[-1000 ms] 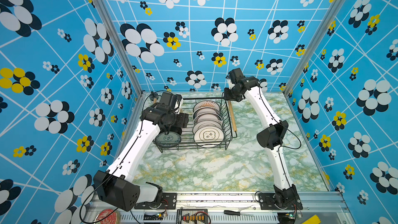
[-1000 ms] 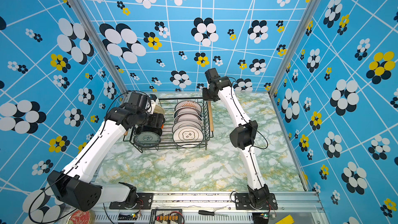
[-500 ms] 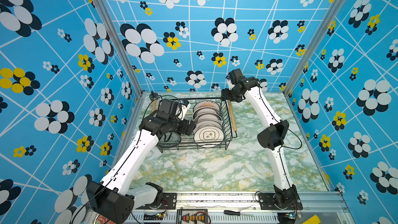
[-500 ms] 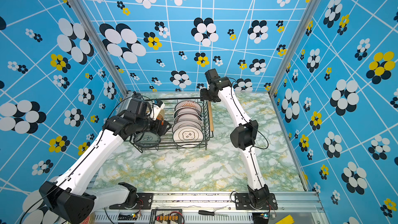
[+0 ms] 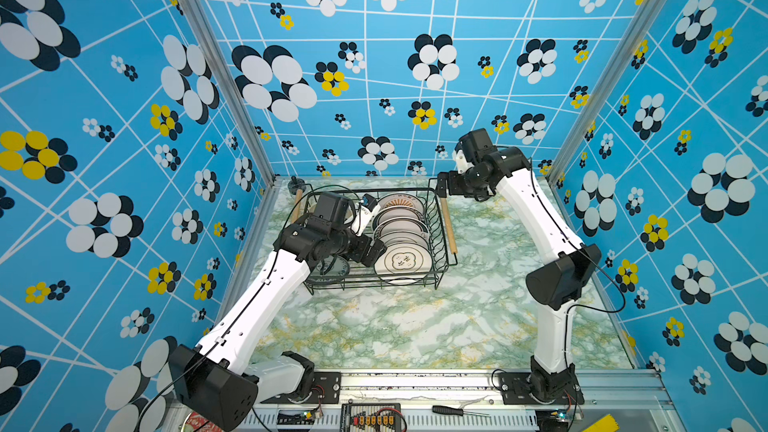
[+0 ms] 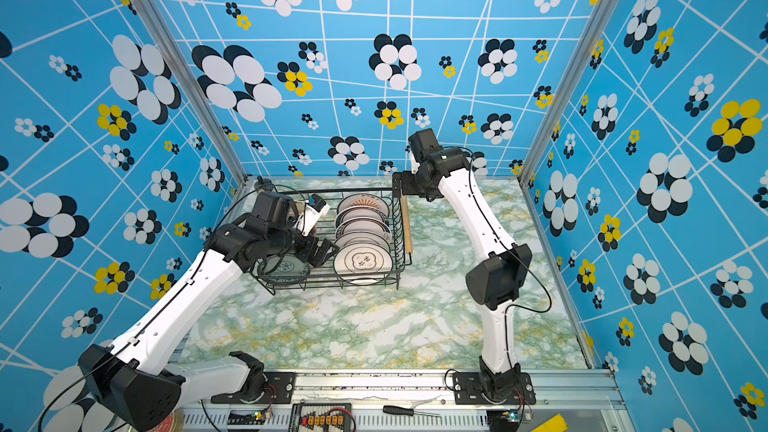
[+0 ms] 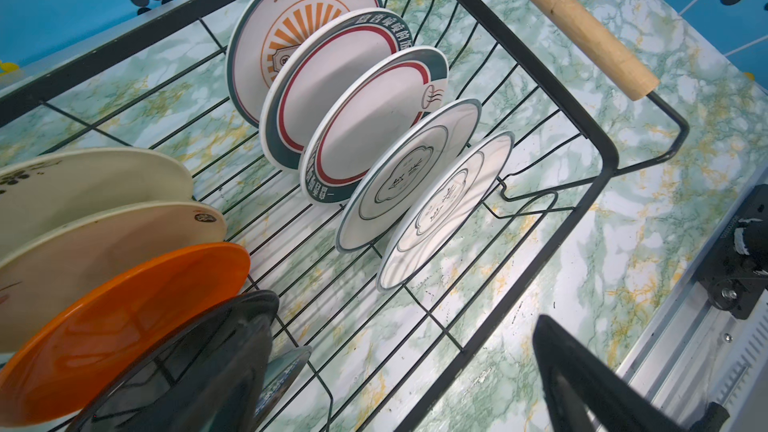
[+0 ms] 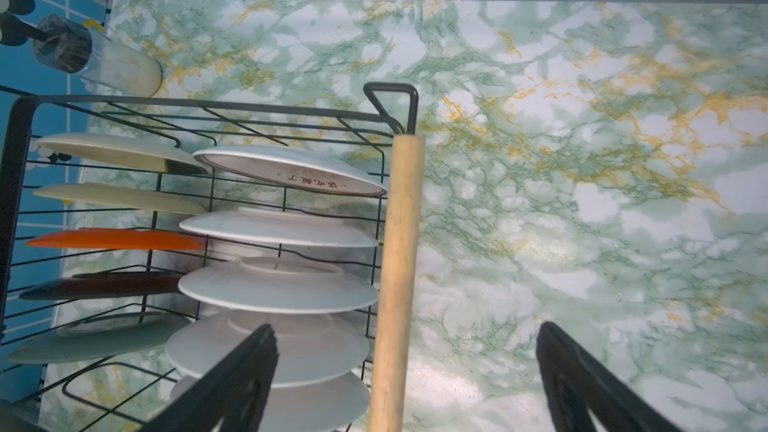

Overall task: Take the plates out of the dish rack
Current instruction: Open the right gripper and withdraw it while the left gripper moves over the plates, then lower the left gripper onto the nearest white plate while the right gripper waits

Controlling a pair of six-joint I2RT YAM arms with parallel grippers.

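The dish rack (image 7: 515,56) sits far-left on the bench (image 5: 415,326), long axis left-right. Ten plates (image 7: 444,209) stand on edge in two near-far rows: five small, five large white. The left pincer (image 5: 374,249) gapes wide by the near plates, gripping nothing. The right pincer (image 8: 405,326) gapes wide astride the right handle (image 8: 399,243), at its far end.

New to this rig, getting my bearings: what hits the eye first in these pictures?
The bright blue walls printed with big flowers surround everything. On the green marbled tabletop, towards the back left, sits a black wire dish rack with wooden handles. It holds a row of white dark-rimmed plates on edge and an orange plate in the next row.
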